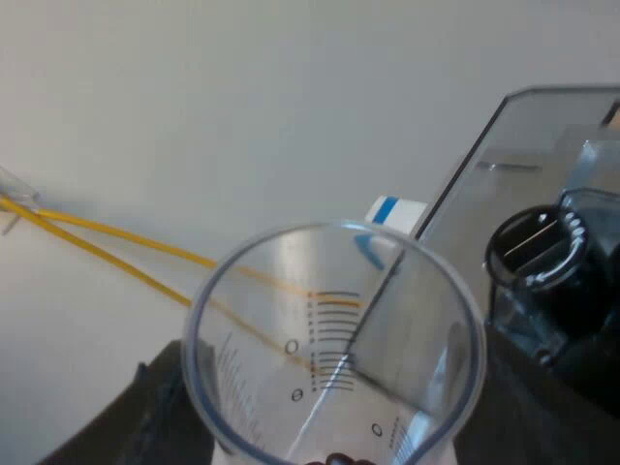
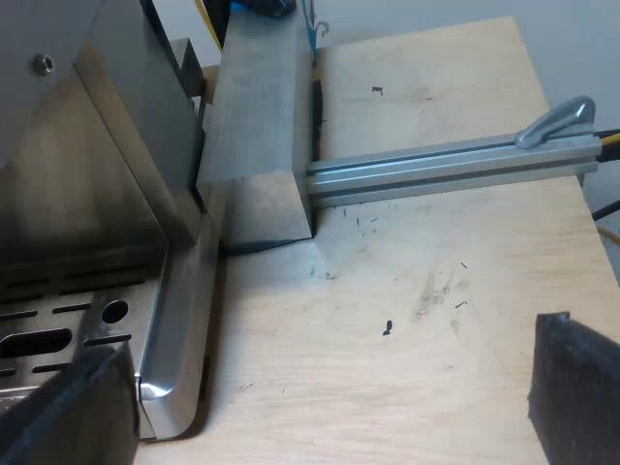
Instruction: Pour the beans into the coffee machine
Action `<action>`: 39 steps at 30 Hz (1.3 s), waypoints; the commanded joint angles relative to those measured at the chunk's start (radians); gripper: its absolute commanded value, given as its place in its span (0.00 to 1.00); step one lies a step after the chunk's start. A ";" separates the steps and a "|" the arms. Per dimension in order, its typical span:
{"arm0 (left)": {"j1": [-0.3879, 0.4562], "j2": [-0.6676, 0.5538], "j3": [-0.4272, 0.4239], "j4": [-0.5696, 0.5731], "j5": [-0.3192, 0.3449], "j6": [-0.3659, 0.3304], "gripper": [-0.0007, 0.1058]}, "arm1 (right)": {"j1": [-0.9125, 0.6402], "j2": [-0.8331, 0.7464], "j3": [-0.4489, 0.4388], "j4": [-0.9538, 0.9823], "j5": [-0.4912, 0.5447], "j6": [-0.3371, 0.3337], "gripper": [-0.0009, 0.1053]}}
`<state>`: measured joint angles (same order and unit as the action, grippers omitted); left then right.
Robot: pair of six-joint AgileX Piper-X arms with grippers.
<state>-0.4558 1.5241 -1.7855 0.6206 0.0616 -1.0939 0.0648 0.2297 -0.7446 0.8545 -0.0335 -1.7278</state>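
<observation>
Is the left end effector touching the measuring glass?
Touching: left wrist view shows fingers of the left end effector pressed against both sides of the measuring glass.

Pale wooden tabletop (image 2: 436,291), espresso machine (image 2: 97,242) standing on it, aluminium rail (image 2: 446,165) lying across

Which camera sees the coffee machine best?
The right wrist view: the espresso machine shows its shiny metal side and slotted drip tray, close by on the wooden table. The left wrist view catches its top, the dark bean hopper, beyond the measuring glass.
</observation>
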 commanded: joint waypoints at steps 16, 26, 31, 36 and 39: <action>-0.065 -0.006 -0.050 -0.019 -0.093 0.162 0.21 | -0.001 -0.004 -0.010 -0.001 -0.013 0.003 0.78; -0.088 -0.006 -0.050 -0.019 -0.113 0.297 0.21 | -0.001 -0.004 -0.010 -0.001 -0.016 0.003 0.78; -0.094 -0.002 -0.050 -0.013 -0.126 0.327 0.21 | -0.001 -0.004 -0.010 -0.001 -0.032 0.029 0.78; -0.094 0.015 -0.050 0.010 -0.140 0.366 0.21 | -0.001 -0.004 -0.010 -0.001 -0.057 0.049 0.78; -0.094 0.023 -0.050 0.010 -0.142 0.377 0.21 | -0.001 -0.004 -0.010 -0.001 -0.057 0.049 0.78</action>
<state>-0.5467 1.5462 -1.8302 0.6426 -0.0593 -0.7245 0.0648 0.2297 -0.7446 0.8545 -0.0824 -1.6830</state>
